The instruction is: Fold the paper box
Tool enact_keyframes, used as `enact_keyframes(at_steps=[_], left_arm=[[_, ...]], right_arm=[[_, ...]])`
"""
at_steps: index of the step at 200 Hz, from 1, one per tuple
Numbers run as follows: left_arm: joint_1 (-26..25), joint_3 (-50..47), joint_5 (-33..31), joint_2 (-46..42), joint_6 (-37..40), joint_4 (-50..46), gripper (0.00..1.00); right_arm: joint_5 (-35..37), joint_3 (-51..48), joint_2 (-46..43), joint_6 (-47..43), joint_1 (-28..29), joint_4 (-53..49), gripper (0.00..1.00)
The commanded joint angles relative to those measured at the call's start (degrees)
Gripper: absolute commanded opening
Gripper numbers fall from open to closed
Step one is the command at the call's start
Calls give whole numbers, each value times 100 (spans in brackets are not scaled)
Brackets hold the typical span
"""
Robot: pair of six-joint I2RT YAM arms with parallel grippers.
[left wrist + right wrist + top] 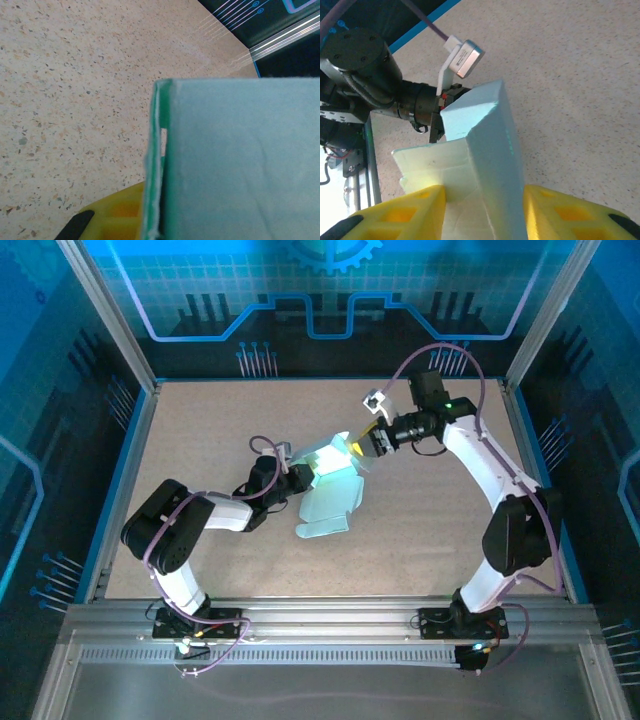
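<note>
Paper box [330, 492]: it was pale mint card and lay near the middle of the table [200, 430], only partly folded.
Shape of the box: some panels stood up between the two claws, and a flat flap lay on the table toward the near edge.
Right claw [365, 445]: it came to the box from the far right side. In its wrist view its claw [485, 200] was part open, with a raised folded corner of the box [492, 125] between both yellow fingers [405, 212].
Left claw [298, 477]: it was at the left side of the box, touching it. In its wrist view one yellow finger [117, 217] stood just beside an upright card edge [240, 160]. The card hid the other finger, but this claw was pressed together on the card.
Table: speckled beige surface.
</note>
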Motion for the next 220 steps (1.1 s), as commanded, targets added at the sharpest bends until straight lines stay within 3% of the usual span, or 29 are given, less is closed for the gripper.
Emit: enact_keyframes(at_steps=[1, 68, 123, 170, 220], left_arm=[[7, 75, 99, -172, -52, 47, 0], [-49, 155, 25, -217, -17, -167, 0], [-49, 190, 57, -234, -17, -200, 0], [-56, 180, 56, -265, -52, -200, 0], [-61, 239, 86, -296, -70, -270, 0]], right_arm=[[-203, 192, 47, -204, 218, -297, 42], [1012, 43, -12, 434, 800, 150, 35], [3412, 17, -13, 684, 1440, 331, 35], [4476, -113, -31, 693, 1866, 664, 33], [5347, -240, 78, 818, 2240, 1098, 20]])
